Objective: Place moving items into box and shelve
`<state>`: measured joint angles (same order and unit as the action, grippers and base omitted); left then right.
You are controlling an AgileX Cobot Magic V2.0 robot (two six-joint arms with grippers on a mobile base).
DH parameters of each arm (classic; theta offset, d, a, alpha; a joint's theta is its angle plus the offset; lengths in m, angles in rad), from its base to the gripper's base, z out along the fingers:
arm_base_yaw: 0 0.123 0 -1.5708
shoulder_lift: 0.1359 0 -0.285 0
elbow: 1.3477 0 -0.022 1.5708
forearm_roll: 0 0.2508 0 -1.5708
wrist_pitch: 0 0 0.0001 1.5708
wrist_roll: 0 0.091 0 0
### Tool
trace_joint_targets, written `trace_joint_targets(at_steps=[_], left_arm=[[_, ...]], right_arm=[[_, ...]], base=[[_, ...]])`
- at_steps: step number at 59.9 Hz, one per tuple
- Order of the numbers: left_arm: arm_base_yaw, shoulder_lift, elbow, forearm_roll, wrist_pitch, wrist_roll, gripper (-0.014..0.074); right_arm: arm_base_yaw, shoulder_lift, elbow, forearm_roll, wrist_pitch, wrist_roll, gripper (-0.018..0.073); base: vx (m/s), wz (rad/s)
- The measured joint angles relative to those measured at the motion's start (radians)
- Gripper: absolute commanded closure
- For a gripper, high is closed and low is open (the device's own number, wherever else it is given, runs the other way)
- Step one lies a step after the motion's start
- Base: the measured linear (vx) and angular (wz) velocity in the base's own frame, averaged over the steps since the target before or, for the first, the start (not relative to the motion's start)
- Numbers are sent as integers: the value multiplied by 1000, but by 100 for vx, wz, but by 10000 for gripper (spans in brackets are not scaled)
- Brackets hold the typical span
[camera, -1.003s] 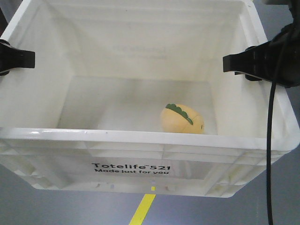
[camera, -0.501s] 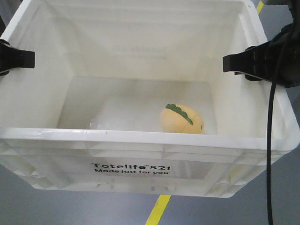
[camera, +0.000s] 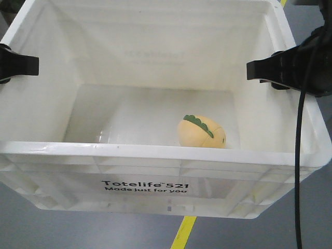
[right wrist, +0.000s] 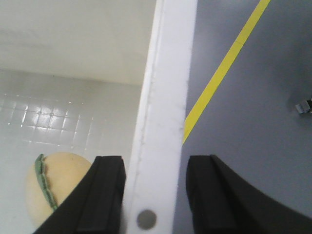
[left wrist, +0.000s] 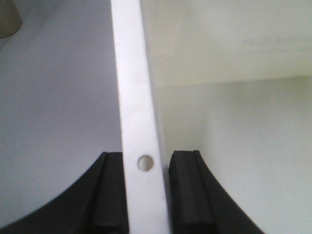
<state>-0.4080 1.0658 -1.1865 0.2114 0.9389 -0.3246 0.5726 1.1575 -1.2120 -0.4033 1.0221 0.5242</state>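
The white box (camera: 155, 153), printed "Totelife 521", hangs above the grey floor between my two grippers. One of the moving items, a yellow-orange plush toy (camera: 201, 132) with a green leaf strip, lies on the box bottom at the near right. My left gripper (camera: 18, 66) is shut on the box's left rim (left wrist: 134, 97), with a black finger (left wrist: 187, 190) on either side of it. On the opposite side my right gripper (camera: 270, 70) grips the right rim (right wrist: 165, 97). The right wrist view shows the plush toy (right wrist: 63, 180) just inside that wall.
A yellow line (camera: 181, 233) runs across the grey floor under the box, and the same yellow line (right wrist: 229, 63) shows outside the right rim. A black cable (camera: 300, 155) hangs from my right arm. A beige object (left wrist: 7, 19) stands on the floor at far left.
The yellow floor line under the box has slid to the right in view, so the held box is moving over the floor. Grippers, box and plush toy keep their positions relative to each other.
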Motion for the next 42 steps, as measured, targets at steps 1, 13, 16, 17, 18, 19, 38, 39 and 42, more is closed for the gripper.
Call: trace_joint_targets(at_steps=[1,13,16,17,18,19,38,39,42], left_arm=[[0,0,0,0,0,0,456],[0,0,0,0,0,0,456],[0,0,0,0,0,0,456],[0,0,0,0,0,0,456],[0,0,0,0,0,0,456],[0,0,0,0,0,0,456],[0,0,0,0,0,0,456],[0,0,0,0,0,0,456],[0,0,0,0,0,0,456]], right_arm=[[0,0,0,0,0,0,412],[0,0,0,0,0,0,412],[0,0,0,0,0,0,412],[0,0,0,0,0,0,412],[0,0,0,0,0,0,412],[0,0,0,0,0,0,412],[0,0,0,0,0,0,412],[0,0,0,0,0,0,412],[0,0,0,0,0,0,412]], base=[[29,-11],[30,-10],[30,-8],[30,-7],[30,-7],[30,-6],[30,-6],[31,-6],[31,-6]])
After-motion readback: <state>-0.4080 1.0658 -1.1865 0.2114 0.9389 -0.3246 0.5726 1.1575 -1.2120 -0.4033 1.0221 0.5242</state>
